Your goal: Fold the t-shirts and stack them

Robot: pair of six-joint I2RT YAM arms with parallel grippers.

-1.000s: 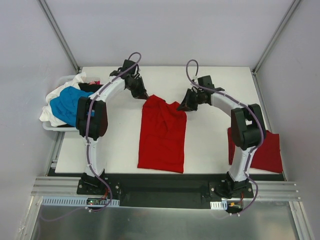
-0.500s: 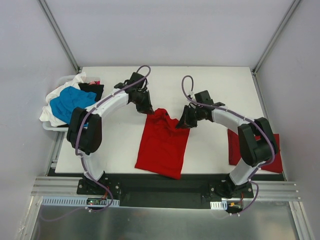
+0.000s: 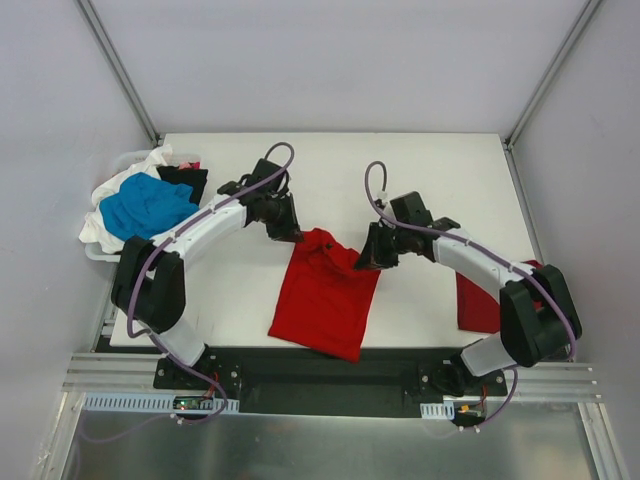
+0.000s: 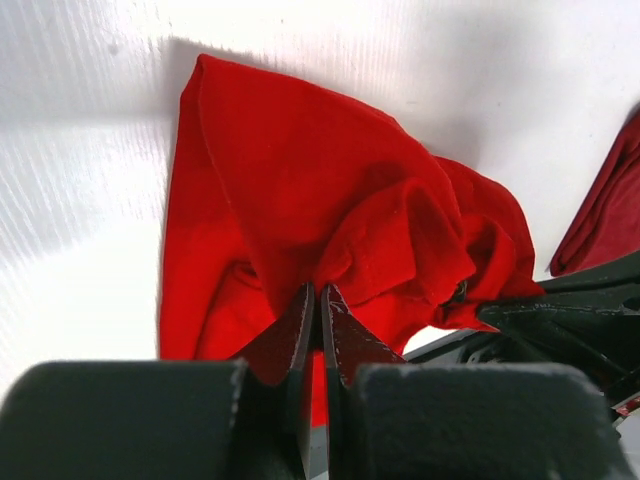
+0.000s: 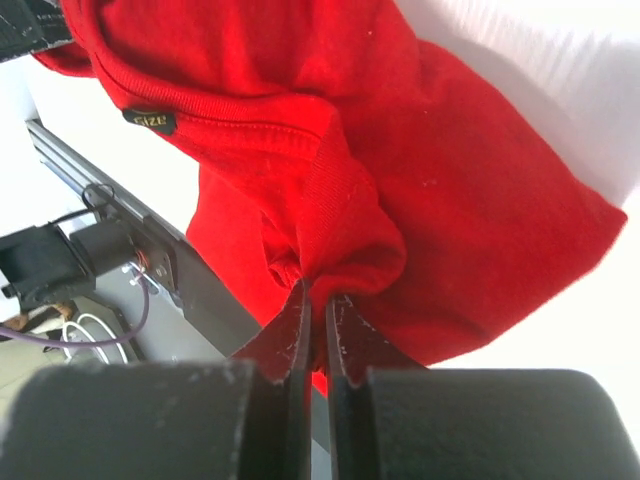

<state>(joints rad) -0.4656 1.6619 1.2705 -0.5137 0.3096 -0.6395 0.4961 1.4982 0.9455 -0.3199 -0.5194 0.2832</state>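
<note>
A bright red t-shirt (image 3: 325, 295) lies folded lengthwise at the table's middle front, its lower edge over the near edge. My left gripper (image 3: 294, 234) is shut on its far left corner, and the cloth (image 4: 300, 190) bunches between the fingers. My right gripper (image 3: 366, 262) is shut on the far right corner, by the collar (image 5: 250, 110) with its size label. The shirt's far end is lifted and pulled toward the near side. A folded red t-shirt (image 3: 485, 305) lies at the right, partly hidden by the right arm.
A white bin (image 3: 105, 250) at the table's left edge holds a heap of blue (image 3: 145, 208), white and black shirts. The black base rail (image 3: 320, 375) runs along the near edge. Grey walls close in the back and sides.
Both grippers have drawn the shirt's far end toward the near edge, shortening the flat part. The arms have moved nearer with it.
</note>
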